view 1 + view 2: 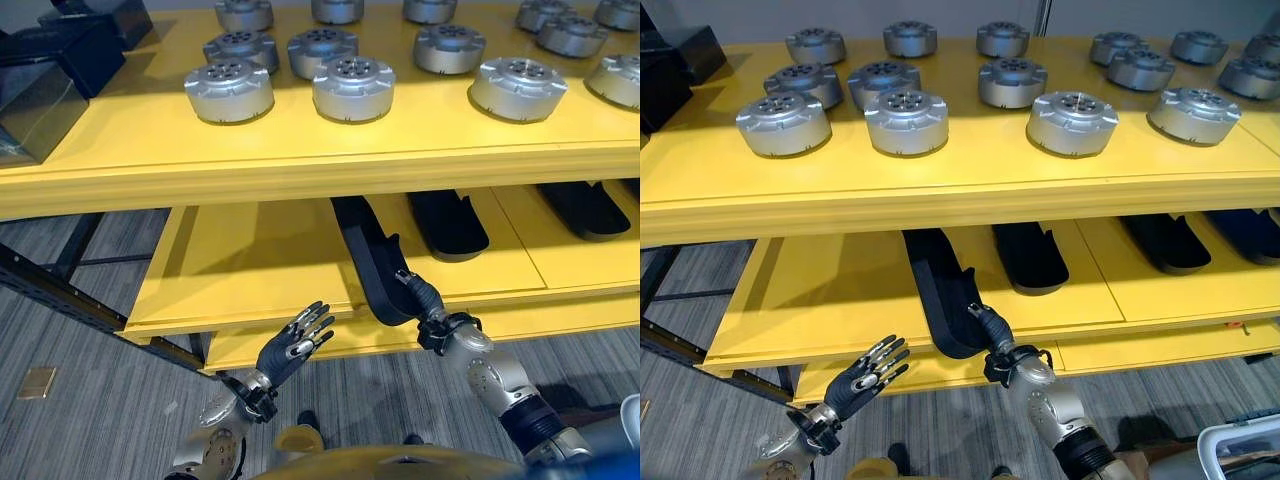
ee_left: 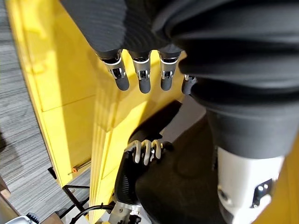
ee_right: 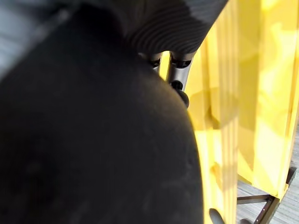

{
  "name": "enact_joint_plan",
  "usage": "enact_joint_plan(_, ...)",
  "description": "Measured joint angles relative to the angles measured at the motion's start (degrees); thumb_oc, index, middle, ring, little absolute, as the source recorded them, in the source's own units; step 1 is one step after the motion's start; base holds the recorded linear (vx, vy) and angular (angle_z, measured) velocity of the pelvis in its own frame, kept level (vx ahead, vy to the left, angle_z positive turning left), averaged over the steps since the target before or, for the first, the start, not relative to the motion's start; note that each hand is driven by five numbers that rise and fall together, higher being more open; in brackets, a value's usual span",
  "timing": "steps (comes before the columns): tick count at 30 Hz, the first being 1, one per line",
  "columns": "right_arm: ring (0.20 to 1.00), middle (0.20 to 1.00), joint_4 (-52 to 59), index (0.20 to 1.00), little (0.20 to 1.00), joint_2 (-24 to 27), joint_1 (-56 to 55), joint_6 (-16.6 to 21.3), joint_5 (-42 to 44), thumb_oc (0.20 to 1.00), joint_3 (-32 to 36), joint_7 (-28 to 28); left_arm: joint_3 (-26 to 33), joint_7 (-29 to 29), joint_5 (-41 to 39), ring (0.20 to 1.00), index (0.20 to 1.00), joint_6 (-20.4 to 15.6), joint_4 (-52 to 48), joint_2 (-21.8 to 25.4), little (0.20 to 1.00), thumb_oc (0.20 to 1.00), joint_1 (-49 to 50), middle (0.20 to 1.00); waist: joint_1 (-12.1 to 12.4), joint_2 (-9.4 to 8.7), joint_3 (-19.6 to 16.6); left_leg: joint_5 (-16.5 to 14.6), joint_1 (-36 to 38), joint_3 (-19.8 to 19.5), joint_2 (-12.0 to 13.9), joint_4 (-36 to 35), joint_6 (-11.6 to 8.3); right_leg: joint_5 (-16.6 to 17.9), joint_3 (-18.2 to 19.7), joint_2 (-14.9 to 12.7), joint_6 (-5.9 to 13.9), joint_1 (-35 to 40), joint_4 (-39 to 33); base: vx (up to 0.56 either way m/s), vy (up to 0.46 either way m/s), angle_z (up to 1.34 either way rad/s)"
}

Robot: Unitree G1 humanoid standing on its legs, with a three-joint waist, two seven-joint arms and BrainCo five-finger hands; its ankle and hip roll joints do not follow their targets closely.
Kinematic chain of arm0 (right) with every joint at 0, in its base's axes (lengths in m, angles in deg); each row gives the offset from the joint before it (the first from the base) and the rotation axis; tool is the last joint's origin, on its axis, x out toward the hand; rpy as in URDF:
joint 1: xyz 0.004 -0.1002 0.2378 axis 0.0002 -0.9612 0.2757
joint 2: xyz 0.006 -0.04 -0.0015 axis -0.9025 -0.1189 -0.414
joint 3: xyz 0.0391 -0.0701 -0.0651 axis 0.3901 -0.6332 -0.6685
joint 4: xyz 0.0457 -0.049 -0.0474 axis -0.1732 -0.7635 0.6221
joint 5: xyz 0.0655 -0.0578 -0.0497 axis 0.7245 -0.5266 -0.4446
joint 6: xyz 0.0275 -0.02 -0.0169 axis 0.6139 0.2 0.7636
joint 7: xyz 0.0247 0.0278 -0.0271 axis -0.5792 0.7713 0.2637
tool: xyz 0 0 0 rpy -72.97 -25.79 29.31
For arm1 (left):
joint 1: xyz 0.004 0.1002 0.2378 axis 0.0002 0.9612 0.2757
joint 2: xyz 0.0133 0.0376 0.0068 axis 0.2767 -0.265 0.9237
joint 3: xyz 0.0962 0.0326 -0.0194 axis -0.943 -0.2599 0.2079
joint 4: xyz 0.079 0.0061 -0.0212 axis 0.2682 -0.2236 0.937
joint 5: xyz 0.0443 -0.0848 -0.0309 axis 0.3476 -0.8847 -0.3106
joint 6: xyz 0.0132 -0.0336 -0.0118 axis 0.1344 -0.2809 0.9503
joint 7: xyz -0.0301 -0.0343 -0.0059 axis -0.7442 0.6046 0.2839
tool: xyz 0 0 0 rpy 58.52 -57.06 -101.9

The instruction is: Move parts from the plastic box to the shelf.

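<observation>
A long black moulded part point(image 1: 362, 250) lies tilted across the front of the yellow lower shelf point(image 1: 240, 270), its near end hanging over the edge. My right hand point(image 1: 425, 298) is shut on that near end; in the left wrist view its fingers point(image 2: 145, 151) curl around the part's rim. In the right wrist view the black part point(image 3: 93, 140) sits against the palm. My left hand point(image 1: 292, 347) hovers open with spread fingers, just below and in front of the shelf edge, left of the part and holding nothing.
Three more black parts point(image 1: 447, 222) point(image 1: 585, 207) lie further right on the lower shelf. The upper shelf point(image 1: 300, 150) carries several round silver parts point(image 1: 229, 90) and black boxes point(image 1: 60, 50) at the left. A white box corner point(image 1: 1240, 440) shows at lower right.
</observation>
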Motion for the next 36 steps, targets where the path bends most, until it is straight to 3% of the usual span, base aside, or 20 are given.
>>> enact_joint_plan(4, 0.200, 0.200, 0.00, 0.200, 0.200, 0.18, 0.04, -0.03, -0.36, 0.200, -0.08, 0.02, 0.00, -0.08, 0.27, 1.000, 1.000, 0.46, 0.02, 0.01, 1.000, 1.000, -0.11, 1.000, 0.30, 0.57, -0.34, -0.09, -0.71, 0.59, 0.13, 1.49, 0.14, -0.24, -0.33, -0.14, 0.14, 0.00, -0.10, -0.03, -0.174, 0.04)
enact_joint_plan(6, 0.200, 0.200, -0.19, 0.200, 0.200, 0.20, 0.88, -0.09, -0.60, 0.200, -0.27, 0.04, 0.00, -0.11, 0.27, 1.000, 1.000, 0.47, 0.07, -0.05, 1.000, 1.000, -0.53, 1.000, 0.62, 0.49, -0.30, -0.30, -3.13, 0.53, 0.65, 5.55, 0.32, -1.24, -0.62, -0.68, 0.12, -1.04, 0.88, -0.05, -0.055, 0.06)
enact_joint_plan(10, 0.200, 0.200, -2.29, 0.200, 0.200, 0.59, 4.61, -0.58, -1.17, 0.200, -0.39, -0.11, 0.12, -0.75, 0.28, 1.000, 1.000, 1.18, 0.56, -0.15, 1.000, 1.000, -0.44, 1.000, 0.82, 1.30, -0.48, -0.43, -4.23, 0.78, 1.94, 8.78, 0.23, -3.28, -0.14, -1.60, -1.41, -2.60, 4.44, 0.01, 0.146, -0.06)
enact_joint_plan(12, 0.200, 0.200, -2.43, 0.200, 0.200, 0.51, 5.64, -0.78, -1.18, 0.200, -0.42, -0.29, 0.13, -2.07, 0.32, 1.000, 1.000, 1.76, 0.70, -0.08, 1.000, 1.000, -0.36, 1.000, 0.99, 0.59, -0.37, -1.76, -4.09, 0.14, 2.74, 8.59, 0.50, -2.99, 0.11, -2.57, -2.58, -3.27, 4.97, 0.03, 0.357, -0.21)
enact_joint_plan(14, 0.200, 0.200, -2.53, 0.200, 0.200, 0.46, 6.48, -0.92, -1.27, 0.200, -0.40, -1.19, -0.28, -3.21, 0.26, 1.000, 1.000, 2.74, 0.56, -0.02, 1.000, 1.000, -0.28, 1.000, 0.75, -0.44, -0.69, -2.17, -4.81, -0.62, 6.37, 10.00, -0.92, -2.83, 0.60, -4.26, -2.81, -4.09, 5.50, 0.00, 0.407, -0.12)
enact_joint_plan(15, 0.200, 0.200, -2.54, 0.200, 0.200, 0.66, 6.60, -1.07, -1.44, 0.200, -0.24, -2.08, -1.32, -3.24, 0.24, 1.000, 1.000, 3.10, 0.54, -0.25, 1.000, 1.000, -0.66, 1.000, 0.03, -0.41, -0.70, -0.96, -5.41, -1.38, 9.54, 11.21, -2.48, -3.30, 1.95, -5.00, -2.10, -4.94, 6.88, -0.03, 0.351, 0.05)
enact_joint_plan(16, 0.200, 0.200, -2.55, 0.200, 0.200, 1.01, 6.61, -1.15, -1.51, 0.200, -0.18, -2.57, -2.21, -3.22, 0.23, 1.000, 1.000, 3.18, 0.53, -0.55, 1.000, 1.000, -0.86, 1.000, 0.06, -0.27, -0.79, -0.55, -5.28, -2.35, 10.31, 11.38, -2.58, -3.61, 2.40, -5.79, -1.55, -5.86, 8.22, -0.01, 0.362, -0.20)
enact_joint_plan(17, 0.200, 0.200, -2.52, 0.200, 0.200, 1.97, 6.67, -1.44, -1.54, 0.200, -0.25, -2.66, -3.49, -3.05, 0.24, 1.000, 1.000, 3.28, 0.57, -1.72, 1.000, 1.000, -0.66, 1.000, 0.08, 1.11, -1.47, 0.79, -3.85, -1.87, 10.99, 8.82, -1.44, -3.69, 3.43, -6.77, 0.71, -7.70, 10.42, 0.05, 0.282, -0.32)
enact_joint_plan(18, 0.200, 0.200, -2.28, 0.200, 0.200, 3.30, 6.68, -1.61, -1.53, 0.200, -0.31, -2.65, -3.93, -2.89, 0.23, 1.000, 1.000, 3.27, 0.56, -3.02, 1.000, 1.000, -0.54, 1.000, -0.41, 2.62, -1.70, 3.53, -3.68, -1.81, 10.97, 7.99, -0.55, -3.46, 3.51, -6.86, 2.18, -8.27, 10.90, 0.04, 0.328, -0.11)
enact_joint_plan(19, 0.200, 0.200, -2.52, 0.200, 0.200, 3.76, 6.55, -1.95, -1.54, 0.200, 0.00, -3.06, -4.36, -2.59, 0.19, 1.000, 1.000, 3.27, 0.75, -3.68, 1.000, 1.000, -1.22, 1.000, -1.98, 3.46, -1.68, -0.62, -2.42, 0.06, 10.14, 6.32, -4.14, -2.49, 3.38, -7.84, 4.09, -7.70, 10.71, 0.05, 0.213, 0.15)
enact_joint_plan(20, 0.200, 0.200, -2.51, 0.200, 0.200, 3.71, 6.31, -2.31, -1.52, 0.200, -0.02, -3.46, -4.39, -2.14, 0.04, 1.000, 1.000, 3.24, 0.74, -3.24, 1.000, 1.000, -2.04, 1.000, -2.24, 2.23, -1.11, -0.94, -1.72, 0.62, 8.08, 4.97, -4.61, -1.88, 3.50, -9.65, 5.05, -7.63, 10.51, 0.04, 0.238, 0.18)
enact_joint_plan(22, 0.200, 0.200, -2.47, 0.200, 0.200, 1.84, 5.75, -2.55, -1.52, 0.200, -0.52, -3.14, -4.41, -1.42, -0.16, 1.000, 1.000, 3.06, 1.12, -0.98, 1.000, 1.000, -4.19, 1.000, -1.72, -1.34, 0.43, -1.40, -1.62, 1.16, 5.58, 4.91, -3.92, -0.20, 3.63, -11.54, 4.43, -7.27, 8.93, 0.07, 0.149, 0.00)
enact_joint_plan(25, 0.200, 0.200, -2.46, 0.200, 0.200, -0.64, 4.49, -2.64, -1.51, 0.200, -0.59, -2.65, -4.24, -0.16, -0.04, 1.000, 1.000, 3.00, 1.95, 2.48, 1.000, 1.000, -4.28, 1.000, -1.17, -3.08, 0.22, -1.85, -0.42, 0.59, 4.56, 4.71, -3.34, 0.47, 3.52, -11.74, 4.12, -4.61, 6.55, 0.05, 0.090, 0.08)
enact_joint_plan(28, 0.200, 0.200, -1.94, 0.200, 0.200, -1.08, 4.62, -2.20, -1.53, 0.200, -0.47, -2.59, -3.78, 0.62, -0.04, 1.000, 1.000, 3.01, 1.79, 3.23, 1.000, 1.000, -2.56, 1.000, -0.96, -2.48, 0.29, -1.94, 0.23, -0.14, 4.61, 4.25, -3.73, 0.57, 3.30, -11.41, 6.77, -3.00, 5.22, 0.03, 0.045, 0.09)
enact_joint_plan(31, 0.200, 0.200, -2.01, 0.200, 0.200, -0.14, 4.61, -2.13, -1.58, 0.200, -0.19, -2.76, -4.05, 1.18, -0.05, 1.000, 1.000, 3.14, 1.48, 1.76, 1.000, 1.000, 0.05, 1.000, -1.01, -1.07, 0.39, -1.60, -0.21, -0.67, 5.30, 4.38, -4.13, 0.83, 2.90, -10.72, 6.80, -2.92, 4.93, -0.05, 0.005, 0.05)
enact_joint_plan(36, 0.200, 0.200, -2.02, 0.200, 0.200, 1.66, 4.91, -2.06, -1.60, 0.200, 1.72, -3.91, -4.39, 2.03, -0.30, 1.000, 1.000, 3.09, -0.32, 2.04, 1.000, 1.000, -0.77, 1.000, -0.07, -0.48, 1.25, -1.10, -4.78, -2.25, 5.91, 6.29, -4.32, 1.16, 1.88, -10.44, 6.63, -5.96, 5.92, -0.14, 0.000, 0.13)
